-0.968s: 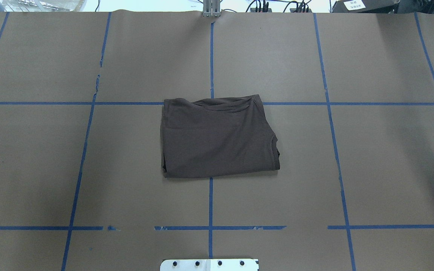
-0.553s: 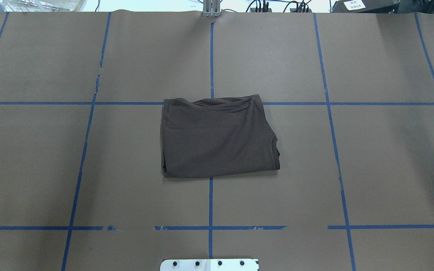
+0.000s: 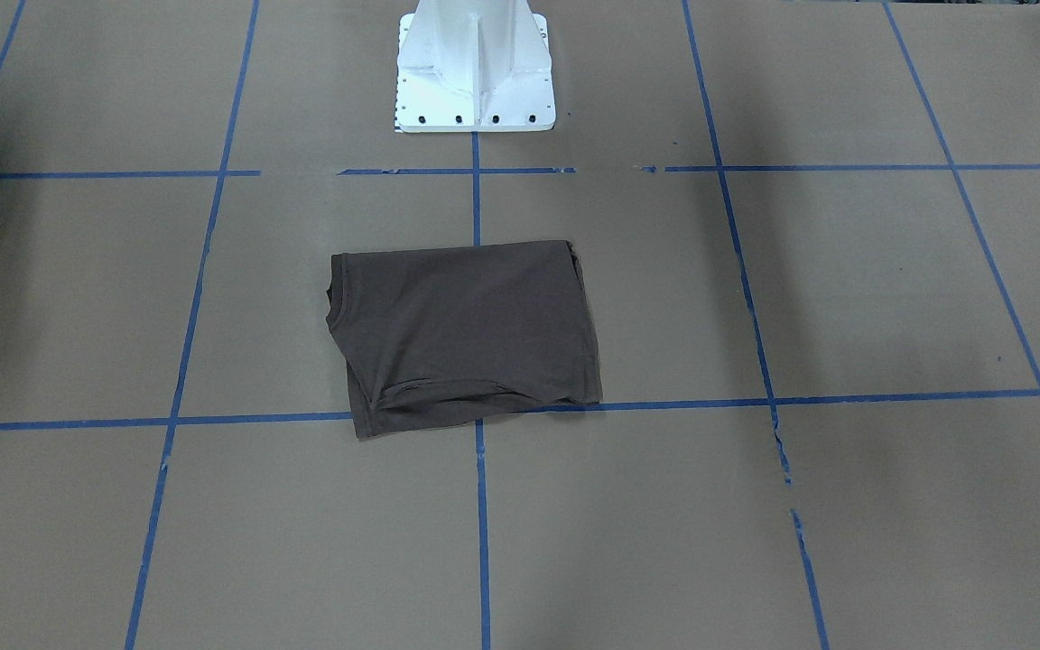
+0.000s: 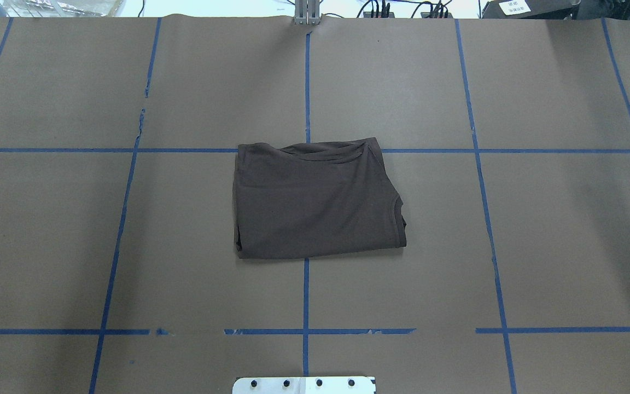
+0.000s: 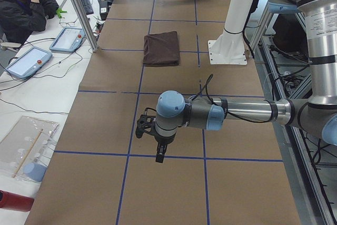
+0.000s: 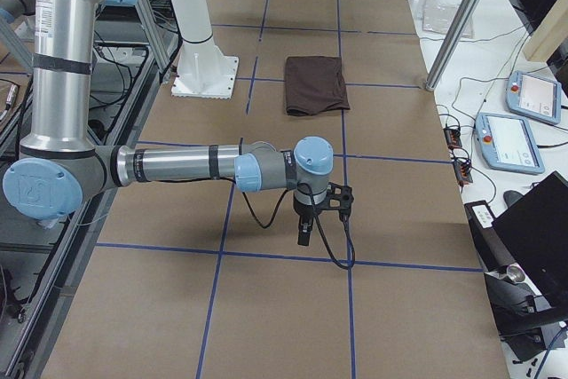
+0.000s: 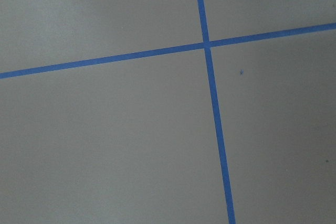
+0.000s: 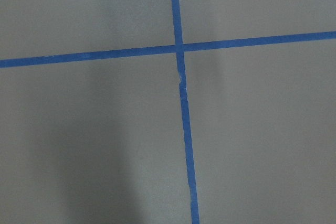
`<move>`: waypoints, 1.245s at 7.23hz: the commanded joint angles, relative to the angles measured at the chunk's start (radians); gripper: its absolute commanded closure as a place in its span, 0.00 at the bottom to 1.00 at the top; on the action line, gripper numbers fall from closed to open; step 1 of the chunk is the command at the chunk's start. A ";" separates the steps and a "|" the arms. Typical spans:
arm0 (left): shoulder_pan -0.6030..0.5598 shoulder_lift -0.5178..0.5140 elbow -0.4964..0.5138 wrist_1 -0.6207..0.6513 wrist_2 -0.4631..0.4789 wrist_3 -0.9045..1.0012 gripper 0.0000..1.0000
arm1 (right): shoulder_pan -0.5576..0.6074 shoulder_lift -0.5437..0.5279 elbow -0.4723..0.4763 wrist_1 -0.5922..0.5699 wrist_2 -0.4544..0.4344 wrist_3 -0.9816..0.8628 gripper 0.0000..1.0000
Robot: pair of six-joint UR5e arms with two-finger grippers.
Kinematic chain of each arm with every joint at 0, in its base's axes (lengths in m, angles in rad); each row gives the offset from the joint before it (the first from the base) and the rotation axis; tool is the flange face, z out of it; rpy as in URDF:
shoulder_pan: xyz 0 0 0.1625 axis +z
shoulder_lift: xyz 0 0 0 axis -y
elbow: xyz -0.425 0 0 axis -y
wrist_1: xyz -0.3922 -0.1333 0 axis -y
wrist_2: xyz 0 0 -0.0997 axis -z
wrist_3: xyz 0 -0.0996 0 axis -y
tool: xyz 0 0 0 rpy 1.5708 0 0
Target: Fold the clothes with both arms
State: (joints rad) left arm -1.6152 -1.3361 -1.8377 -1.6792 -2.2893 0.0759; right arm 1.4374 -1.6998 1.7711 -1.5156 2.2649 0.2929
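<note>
The clothes are one dark brown-grey T-shirt (image 4: 315,200), folded into a compact rectangle in the middle of the brown table, with the collar edge at its top in the overhead view. It also shows as the T-shirt (image 3: 466,334), (image 5: 161,48), (image 6: 315,84). No gripper touches it. My left gripper (image 5: 160,155) hangs fingers-down over bare table far towards the table's left end. My right gripper (image 6: 303,233) hangs likewise far towards the right end. Both show only in the side views, so I cannot tell whether they are open or shut. Both wrist views show only paper and blue tape.
Blue tape lines (image 4: 306,295) grid the brown paper. The white base pedestal (image 3: 473,63) stands behind the shirt. A seated person (image 5: 23,3), teach pendants (image 5: 68,38) and a metal post (image 5: 79,9) line the far side of the table.
</note>
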 commanded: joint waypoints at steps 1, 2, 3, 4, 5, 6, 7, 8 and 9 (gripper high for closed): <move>0.003 0.000 0.009 -0.002 0.001 -0.002 0.00 | 0.000 -0.001 0.001 0.000 -0.002 0.000 0.00; 0.001 0.005 0.011 0.004 -0.005 -0.002 0.00 | 0.000 -0.001 0.001 0.000 -0.002 0.000 0.00; 0.001 0.009 0.012 0.003 -0.007 -0.001 0.00 | 0.000 -0.006 -0.002 0.000 -0.002 0.000 0.00; 0.001 0.011 0.012 0.004 -0.012 -0.001 0.00 | 0.000 -0.011 -0.002 0.000 -0.002 0.000 0.00; 0.000 0.012 0.014 0.007 -0.078 -0.002 0.00 | 0.000 -0.011 -0.002 0.000 -0.002 0.000 0.00; 0.001 0.038 0.014 -0.002 -0.120 -0.002 0.00 | 0.000 -0.011 -0.004 0.000 -0.004 0.000 0.00; 0.001 0.038 0.014 0.001 -0.116 -0.002 0.00 | 0.000 -0.011 -0.002 0.000 -0.002 0.000 0.00; 0.003 0.038 0.014 0.001 -0.114 -0.002 0.00 | 0.000 -0.011 -0.002 0.000 -0.002 0.000 0.00; 0.003 0.038 0.014 0.001 -0.114 -0.002 0.00 | 0.000 -0.011 -0.001 0.000 -0.001 0.000 0.00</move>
State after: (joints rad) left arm -1.6129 -1.2985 -1.8240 -1.6784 -2.4033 0.0736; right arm 1.4373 -1.7103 1.7689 -1.5156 2.2628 0.2930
